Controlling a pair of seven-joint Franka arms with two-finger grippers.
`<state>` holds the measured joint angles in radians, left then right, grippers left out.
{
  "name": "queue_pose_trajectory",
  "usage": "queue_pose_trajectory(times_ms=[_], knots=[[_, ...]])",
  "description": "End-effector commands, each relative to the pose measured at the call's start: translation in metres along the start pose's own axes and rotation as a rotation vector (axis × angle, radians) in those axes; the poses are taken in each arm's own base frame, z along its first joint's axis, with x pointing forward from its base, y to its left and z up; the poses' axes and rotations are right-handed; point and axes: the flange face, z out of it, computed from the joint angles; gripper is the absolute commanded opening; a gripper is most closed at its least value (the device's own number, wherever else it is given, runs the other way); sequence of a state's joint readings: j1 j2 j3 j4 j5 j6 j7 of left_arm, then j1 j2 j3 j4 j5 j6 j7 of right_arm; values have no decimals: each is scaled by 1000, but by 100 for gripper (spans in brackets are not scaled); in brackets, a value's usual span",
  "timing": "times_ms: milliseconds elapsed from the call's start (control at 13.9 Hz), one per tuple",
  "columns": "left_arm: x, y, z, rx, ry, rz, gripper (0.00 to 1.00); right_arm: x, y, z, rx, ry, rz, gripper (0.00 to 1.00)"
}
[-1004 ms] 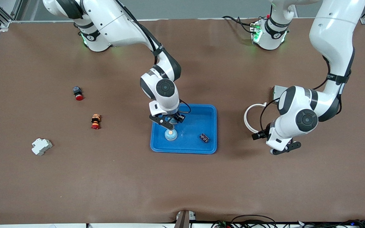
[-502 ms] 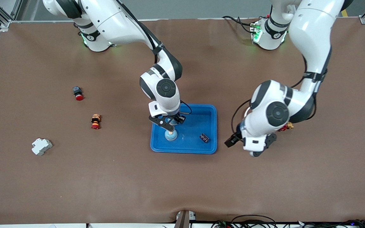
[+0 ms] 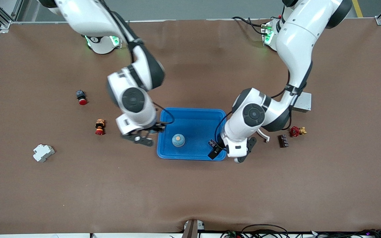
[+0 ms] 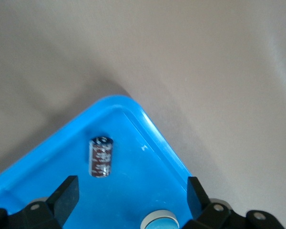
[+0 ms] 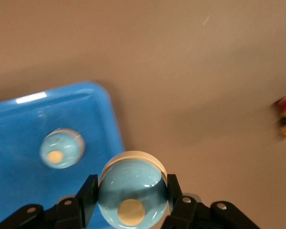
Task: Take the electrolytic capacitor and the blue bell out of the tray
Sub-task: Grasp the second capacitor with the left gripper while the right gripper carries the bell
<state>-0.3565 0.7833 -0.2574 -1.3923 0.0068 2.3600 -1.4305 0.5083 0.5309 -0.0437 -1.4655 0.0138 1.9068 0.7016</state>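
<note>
**benchrat:** Where's everything sitting? Clock directions please, with 12 pointing at the robot bases as the front camera sees it.

**volt_nerd:** Sure. The blue tray (image 3: 192,114) is mid-desk (image 3: 190,198). There are two bells, lol. The tray bell (image 3: 178,140) stands upright inside the tray, about 8 o'clock from its middle. The held bell (image 5: 132,191) is clamped dome-up between the fingers of the right pincer (image 3: 141,137), which hangs over bare desk just outside the tray rim at 9 o'clock.

**benchrat:** And the capacitor?

**volt_nerd:** The capacitor (image 3: 213,143) is lying on its side on the tray floor, around 4 o'clock, near that corner but not touching the wall. The left pincer (image 3: 230,152) hovers over that same corner with its jaws spread wide and nothing between them. From the left wrist cam the capacitor shows between the two pads (image 4: 62,196), well below them.

**benchrat:** Other clutter?

**volt_nerd:** Out at 9 o'clock, well apart from the tray, there's a red-capped button (image 3: 100,127), another one (image 3: 81,97) nearer 10, and a white breaker (image 3: 43,152) out toward 8. At 3 o'clock sit a dark terminal block (image 3: 283,140) and, just beside it, a red valve (image 3: 295,131). A grey box (image 3: 302,101) is up at about 2, partly hidden by the left arm.
</note>
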Motion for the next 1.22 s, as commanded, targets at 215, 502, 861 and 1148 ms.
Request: queue_pose_trajectory(times_ms=[215,502,861,1148], knots=[[-2,-2,42,-8,19,-11,100,28,141,-23,11,-6,-219,0],[-4,-11,66,31,53,3,100,49,230,-9,34,32,-327,0],[-13,-17,81,53,47,16,100,66,330,49,85,73,-403,0],[-10,-22,92,73,71,42,100,76,378,89,124,47,-416,0]])
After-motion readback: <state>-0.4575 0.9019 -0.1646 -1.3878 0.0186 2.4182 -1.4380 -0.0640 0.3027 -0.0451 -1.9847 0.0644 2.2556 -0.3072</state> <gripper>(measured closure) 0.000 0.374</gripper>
